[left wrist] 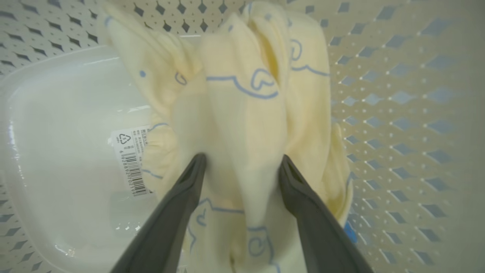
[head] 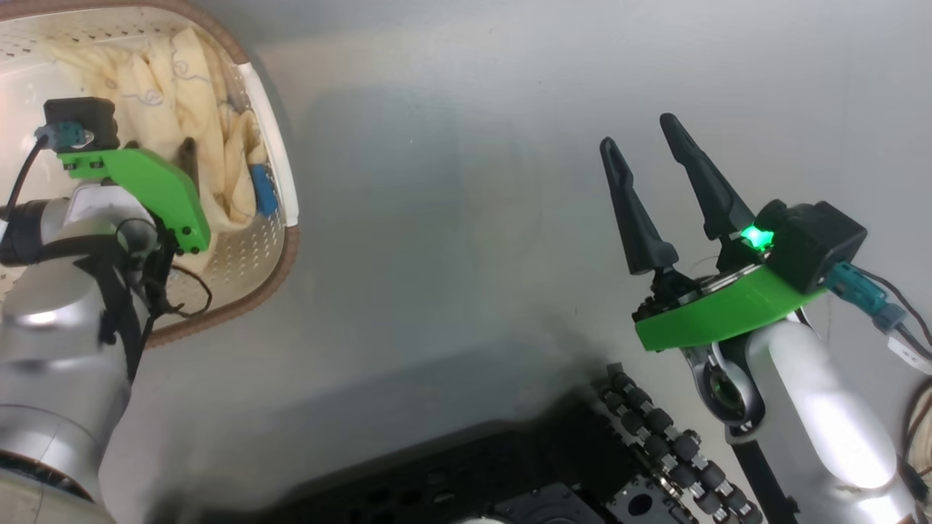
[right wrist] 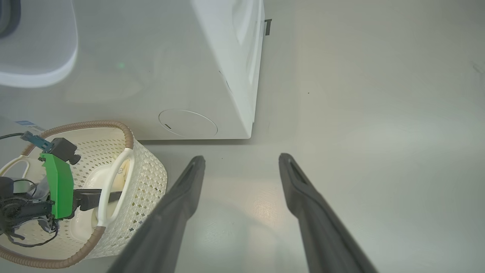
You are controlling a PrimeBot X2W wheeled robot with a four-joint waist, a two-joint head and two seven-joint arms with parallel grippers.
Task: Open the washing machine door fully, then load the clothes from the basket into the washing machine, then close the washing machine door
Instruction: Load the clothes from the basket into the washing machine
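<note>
Fingers: the left fingers [left wrist: 178, 204] stand wide apart, down inside the basket [left wrist: 379, 94], one on each side of a raised fold of the clothes [left wrist: 242, 94]; nothing is pinched yet.
Fold: a narrow ridge of loose, soft cloth. If the fingers close too high they would likely nip only a thin edge, which could slide out on the lift.
Bundle: the pale yellow pieces lie bunched together at the head view's 10 o'clock, so a pull on one may drag another halfway up and drop it over the rim.
Blue piece [head: 263, 191]: small, wedged at the pile's 3 o'clock edge against the basket wall, and easy to leave behind.
Basket risk: it looks like light perforated plastic. Cloth snagging in the holes, or fingers closing too deep against its bottom beside the label sticker [left wrist: 130, 161], could lift or tip it.
Right fingers [head: 633, 218]: open and empty at the head view's 2 o'clock, over bare floor [head: 451, 182] and well apart from the basket, so not placed to steady it.
Washing machine [right wrist: 197, 76]: at 12 o'clock in the right wrist view, with the basket near its front at 8 o'clock. A trailing garment could brush the floor or catch on the way across.
Washing machine door: whether it stands fully open I cannot tell; if it does not, the load would meet it.
</note>
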